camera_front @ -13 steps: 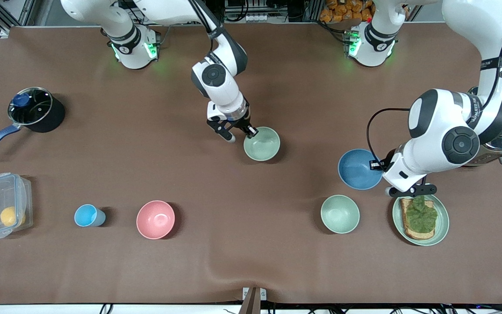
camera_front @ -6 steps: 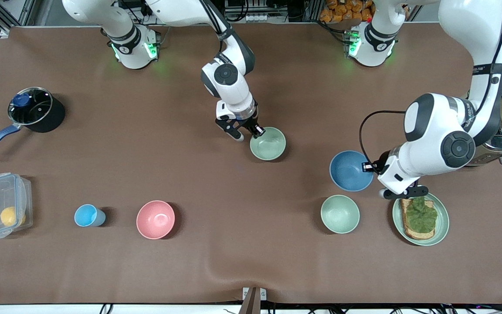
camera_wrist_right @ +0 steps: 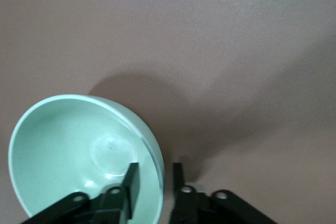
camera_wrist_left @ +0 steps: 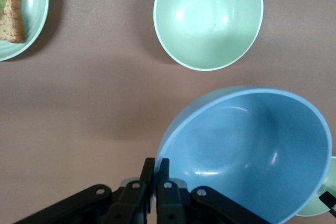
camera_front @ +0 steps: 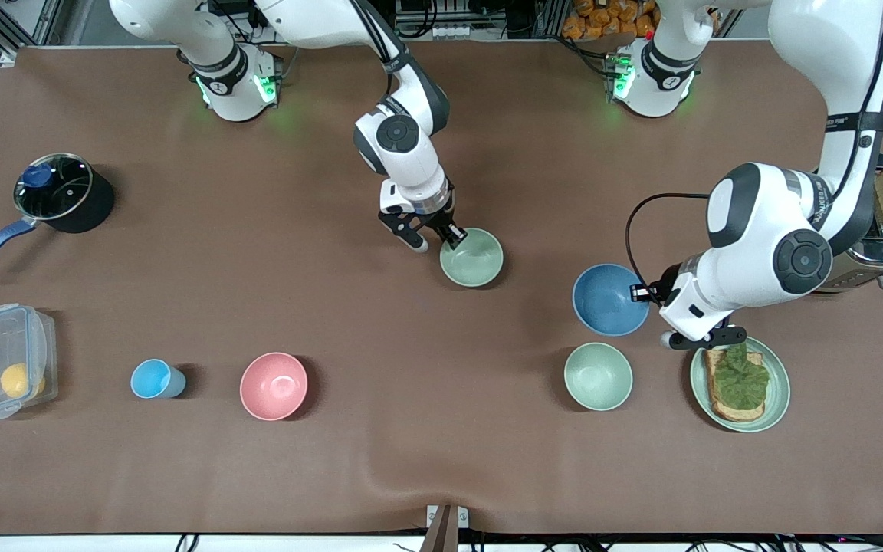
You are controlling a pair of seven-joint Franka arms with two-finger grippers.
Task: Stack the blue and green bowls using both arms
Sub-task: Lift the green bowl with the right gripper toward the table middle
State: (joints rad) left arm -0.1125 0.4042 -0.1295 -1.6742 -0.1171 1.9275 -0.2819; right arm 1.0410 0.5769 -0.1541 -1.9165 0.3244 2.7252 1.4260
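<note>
Brown cloth covers the bench [camera_front: 181, 475]. Reading across the front view, the right gripper [camera_front: 434, 236] comes first: its jaws straddle the rim of the green bowl [camera_front: 472, 257], one finger inside and one outside, with a gap showing on the outer side in the right wrist view, so the grip looks not fully closed. This bowl sits mid-bench. Next, the blue bowl [camera_front: 605, 300] hangs tilted in the left gripper [camera_wrist_left: 156, 174], jaws pinched tight on its rim, above a second green bowl [camera_front: 598, 376] near the toast plate [camera_front: 777, 399].

Risks: a thin rim pinch may let either bowl swing or slip; the similar green bowl invites a wrong stack.
</note>
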